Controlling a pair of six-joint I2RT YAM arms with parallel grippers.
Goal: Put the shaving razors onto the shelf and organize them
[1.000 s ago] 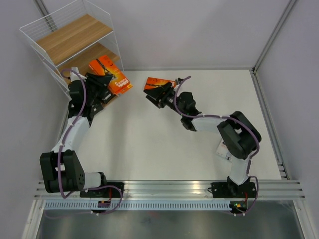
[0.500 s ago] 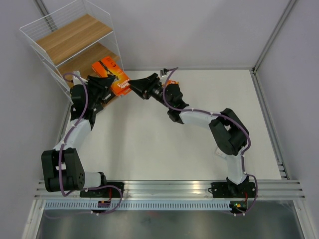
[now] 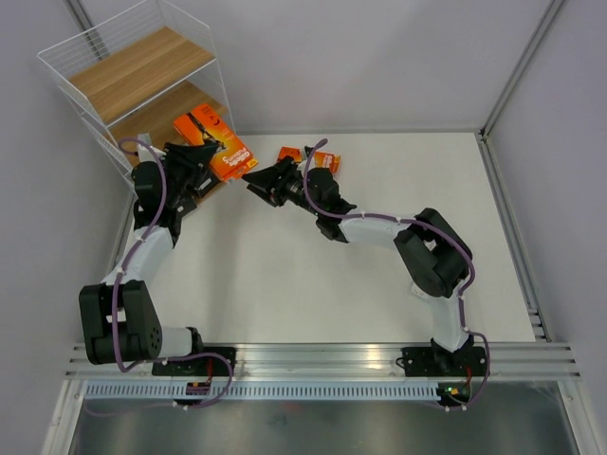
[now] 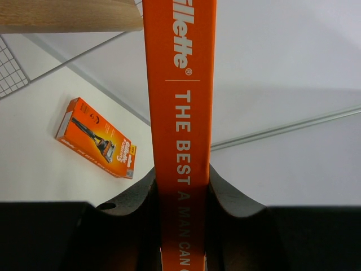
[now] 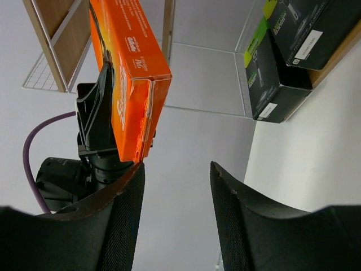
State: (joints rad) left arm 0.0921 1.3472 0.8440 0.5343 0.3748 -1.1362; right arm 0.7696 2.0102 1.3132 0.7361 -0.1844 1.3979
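My left gripper (image 3: 202, 157) is shut on an orange razor pack (image 3: 214, 139) and holds it off the table beside the shelf (image 3: 133, 71). In the left wrist view the pack (image 4: 183, 107) stands edge-on between the jaws (image 4: 181, 178). A second orange pack (image 3: 296, 154) lies flat on the table, partly behind my right arm, and shows as well in the left wrist view (image 4: 97, 138). My right gripper (image 3: 256, 180) is open and empty just right of the held pack (image 5: 132, 68). Two black packs with lime-green ends (image 5: 271, 79) (image 5: 304, 28) sit on a shelf board.
The white wire shelf stands in the far left corner against the grey walls. Its wooden board (image 4: 67, 14) is just above the held pack. A metal rail (image 3: 322, 365) runs along the near edge by the arm bases.
My right gripper has moved left, away from the orange pack on the table, toward the held pack, its jaws narrowing a little. The left gripper has moved its pack slightly away from the shelf.
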